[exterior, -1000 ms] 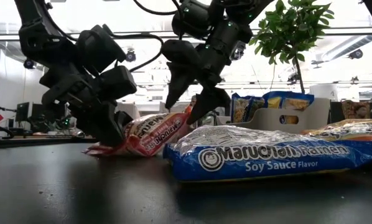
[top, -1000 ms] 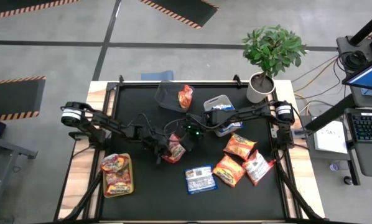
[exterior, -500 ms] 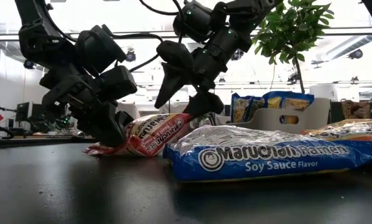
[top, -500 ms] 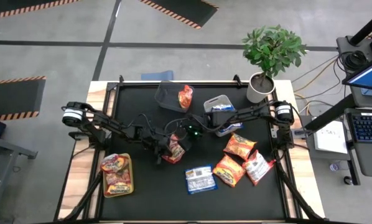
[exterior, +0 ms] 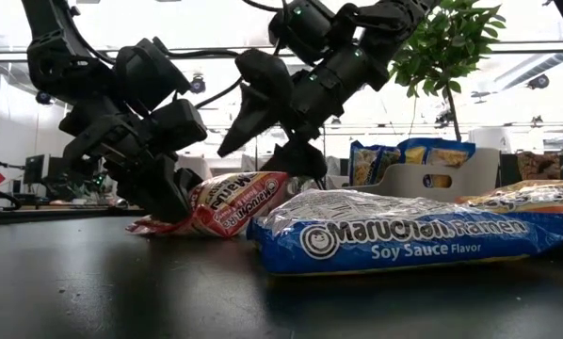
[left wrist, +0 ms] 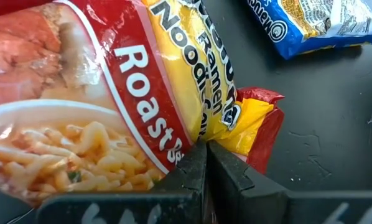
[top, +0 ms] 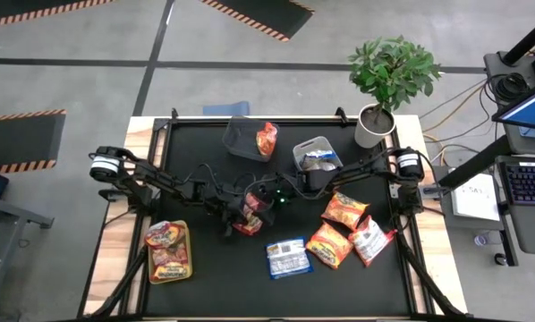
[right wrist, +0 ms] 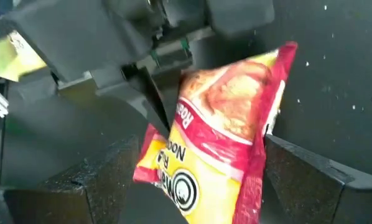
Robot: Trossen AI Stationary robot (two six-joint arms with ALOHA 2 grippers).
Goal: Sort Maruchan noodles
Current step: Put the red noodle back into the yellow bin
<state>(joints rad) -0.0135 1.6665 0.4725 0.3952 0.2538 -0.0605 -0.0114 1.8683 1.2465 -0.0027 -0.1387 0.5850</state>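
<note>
— Red-and-yellow crinkly plastic: that was the packet (left wrist: 111, 93) in play, wasn't it? Where did it sit?

— Pinched at one edge between the two fingers of the left gripper (left wrist: 206, 163), which were pressed together on the wrapper. From the table-level camera the packet (exterior: 233, 200) slanted, its held end low against the black table (exterior: 121, 292) and its free end raised.

— And the right gripper?

— The right gripper (right wrist: 192, 186) hung over the free end with its fingers (right wrist: 304, 167) spread wide apart, one on each side of the packet. I could not tell whether either pad touched the wrapper. From overhead, the two grippers met nose to nose over that packet (top: 250, 211) near the middle of the table.

— The other noodles?

— A blue soy-sauce packet (exterior: 404, 235) lay flat just beyond the left fingers' tips, apart from the held one. Well off to the right gripper's far side lay two orange packets (top: 343, 210), (top: 329, 244) and a white-and-red one (top: 371, 240), overlapping. The yellow-green bin (top: 169, 254) held red packets, the dark grey bin (top: 241, 136) an orange one (top: 267, 139), and the light grey bin (top: 317, 157) blue ones.
</note>
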